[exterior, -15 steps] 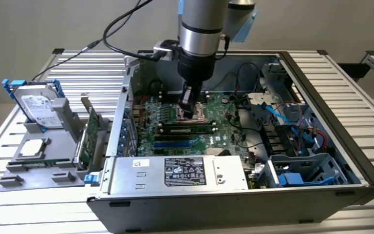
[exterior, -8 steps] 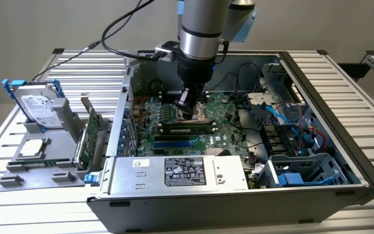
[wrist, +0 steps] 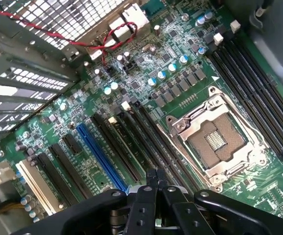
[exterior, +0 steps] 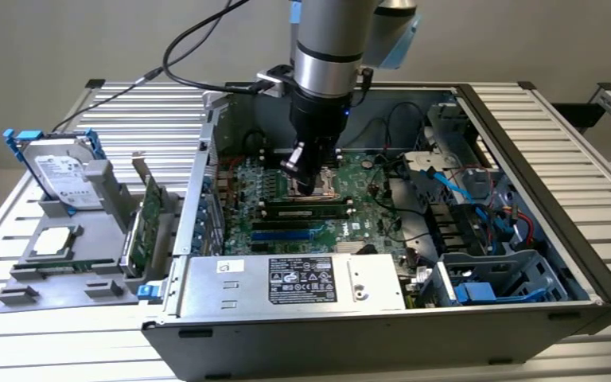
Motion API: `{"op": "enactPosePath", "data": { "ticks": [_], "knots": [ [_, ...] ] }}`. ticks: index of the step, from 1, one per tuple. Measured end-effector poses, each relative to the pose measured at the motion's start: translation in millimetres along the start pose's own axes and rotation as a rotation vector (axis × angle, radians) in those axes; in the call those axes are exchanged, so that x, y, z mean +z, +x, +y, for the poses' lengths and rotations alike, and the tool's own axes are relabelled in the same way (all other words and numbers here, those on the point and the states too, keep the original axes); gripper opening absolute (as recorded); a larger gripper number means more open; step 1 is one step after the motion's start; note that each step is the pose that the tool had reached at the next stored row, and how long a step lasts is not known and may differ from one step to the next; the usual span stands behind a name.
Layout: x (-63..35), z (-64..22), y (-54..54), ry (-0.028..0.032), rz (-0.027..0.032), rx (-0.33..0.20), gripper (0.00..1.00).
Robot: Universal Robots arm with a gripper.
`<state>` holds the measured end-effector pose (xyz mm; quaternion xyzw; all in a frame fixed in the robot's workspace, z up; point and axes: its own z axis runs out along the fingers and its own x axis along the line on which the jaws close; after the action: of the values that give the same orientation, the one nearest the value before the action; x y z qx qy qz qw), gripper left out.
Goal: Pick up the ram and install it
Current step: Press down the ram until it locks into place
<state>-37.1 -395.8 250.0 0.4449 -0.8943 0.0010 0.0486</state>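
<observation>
Black fingertips point(wrist: 157, 178) of the hand point(wrist: 157, 182) were pressed together, holding nothing, just above the dark memory slots point(wrist: 153, 147) beside the open CPU socket point(wrist: 219, 144). A blue slot point(wrist: 101, 152) ran parallel nearby, and red wires point(wrist: 107, 41) crossed the board's far edge. In the exterior view, the ram point(exterior: 305, 212) lay seated in the motherboard point(exterior: 284, 231), long axis across the case point(exterior: 560, 239). The power supply point(exterior: 295, 282) carried a label too small to read. A hard drive point(exterior: 64, 179) stood on the desk point(exterior: 40, 350).
</observation>
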Motion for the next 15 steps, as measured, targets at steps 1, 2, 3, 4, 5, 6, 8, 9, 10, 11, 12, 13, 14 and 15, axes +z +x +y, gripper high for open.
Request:
{"op": "enactPosePath", "data": {
  "ticks": [1, 2, 3, 4, 5, 6, 8, 9, 10, 11, 12, 13, 14, 15],
  "knots": [
    [0.0, 0.0, 0.0, -0.0012, -0.0005, 0.014, 0.11],
    [-0.1, 0.0, 0.0, -0.0023, -0.0010, 0.027, 0.11],
    [-0.1, 0.0, 0.0, -0.0034, -0.0015, 0.040, 0.11],
    [-0.3, 0.0, 0.1, -0.0045, -0.0019, 0.053, 0.11],
    [-0.4, 0.0, 0.1, -0.0056, -0.0025, 0.067, 0.11],
    [-0.6, 0.0, 0.1, -0.0066, -0.0028, 0.079, 0.11],
    [-1.2, 0.1, 0.1, -0.0085, -0.0036, 0.103, 0.11],
    [-1.6, 0.1, 0.2, -0.0093, -0.0039, 0.114, 0.11],
    [-2.0, 0.1, 0.2, -0.0104, -0.0043, 0.127, 0.11],
    [-2.4, 0.1, 0.2, -0.0113, -0.0047, 0.139, 0.11],
    [-2.8, 0.1, 0.3, -0.0123, -0.0051, 0.151, 0.11],
    [-3.2, 0.1, 0.3, -0.0134, -0.0056, 0.163, 0.11],
    [-3.6, 0.2, 0.3, -0.0143, -0.0059, 0.175, 0.11],
    [-4.0, 0.2, 0.4, -0.0153, -0.0063, 0.187, 0.11]
  ]
}}
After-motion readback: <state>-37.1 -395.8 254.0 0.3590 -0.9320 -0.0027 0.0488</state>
